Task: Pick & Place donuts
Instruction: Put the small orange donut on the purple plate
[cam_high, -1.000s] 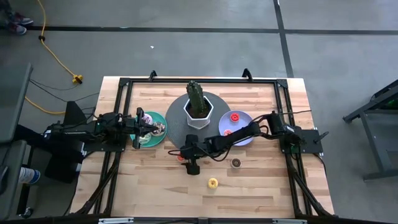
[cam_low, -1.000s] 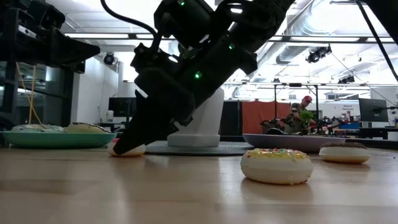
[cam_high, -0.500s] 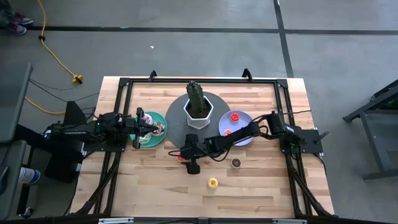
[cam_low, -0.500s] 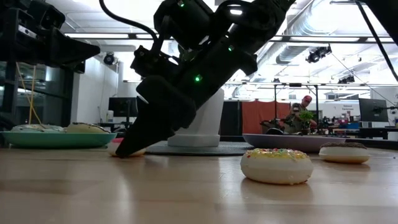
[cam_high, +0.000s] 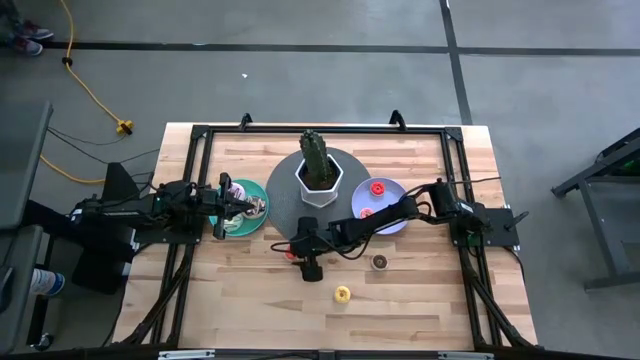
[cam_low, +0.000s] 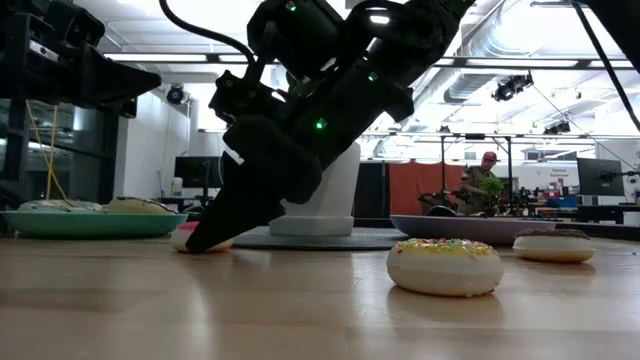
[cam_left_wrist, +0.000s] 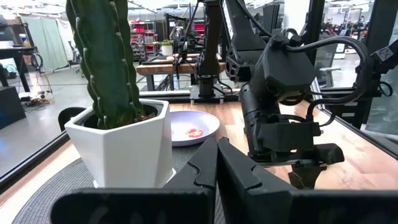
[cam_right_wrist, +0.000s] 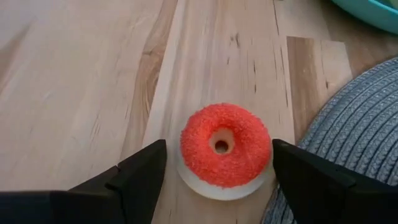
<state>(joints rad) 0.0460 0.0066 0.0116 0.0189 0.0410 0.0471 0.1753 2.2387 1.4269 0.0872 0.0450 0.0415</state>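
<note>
- Red donut (cam_right_wrist: 225, 148): lies flat on the bare wood of the table (cam_high: 400, 300), just beside the edge of the grey round mat (cam_right_wrist: 348, 124). Icing faces up; hole visible.
- Right gripper (cam_right_wrist: 217, 171): down at the table over this donut, one finger on each side, jaws wide, a gap visible on the left flank only. Not gripped.
- Step in hand, as judged: the approach is done and the grasp on the red donut is pending. The next move calls for closing squarely across the ring, then a lift clear of the mat edge.
- Left gripper (cam_left_wrist: 214, 177): waits over the teal plate (cam_high: 232, 230), fingers pressed together, holding nothing visible.
- Other donuts: a yellow donut (cam_high: 342, 294) and a brown donut (cam_high: 379, 262) lie apart on the wood; red ones sit on the lavender plate (cam_high: 392, 226).
- Views compared: the right wrist view alone shows the finger gap. The high view hides that donut almost wholly under the gripper but gives the layout, with the cactus pot (cam_high: 319, 180) on the mat. The low view shows the fingertip meeting the tabletop.
</note>
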